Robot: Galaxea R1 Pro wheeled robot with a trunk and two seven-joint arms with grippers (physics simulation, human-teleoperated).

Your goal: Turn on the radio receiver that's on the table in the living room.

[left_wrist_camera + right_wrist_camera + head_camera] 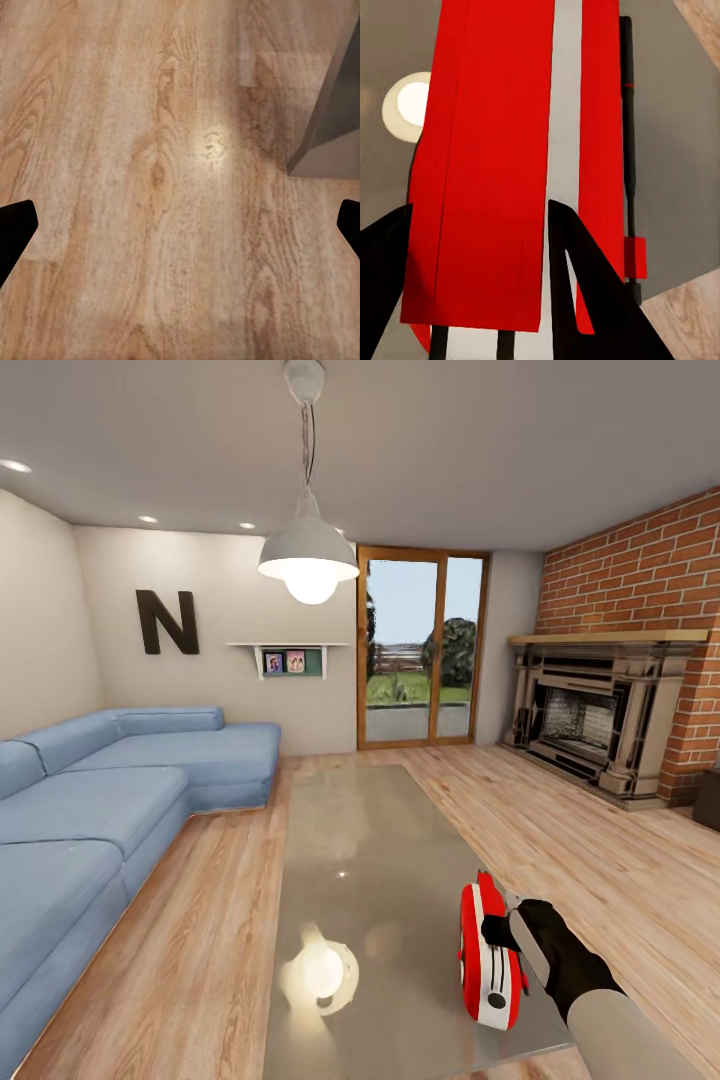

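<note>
The right gripper (480, 289) has its fingers wide around the red radio (489, 954). The left gripper (180, 225) is wide over the floor (135, 150).

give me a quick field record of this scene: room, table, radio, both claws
room: living room with blue sofa, brick fireplace, lit pendant lamp, glass doors
table: long glossy table, lamp reflected in its top
radio: red and white radio receiver, standing on edge near the table's near right corner
right claw: right claw at the radio, dark fingers either side of the red case; contact cannot be told
left claw: left claw open, over wood floor, table corner nearby
task state: whether the radio is on cannot be told
</note>
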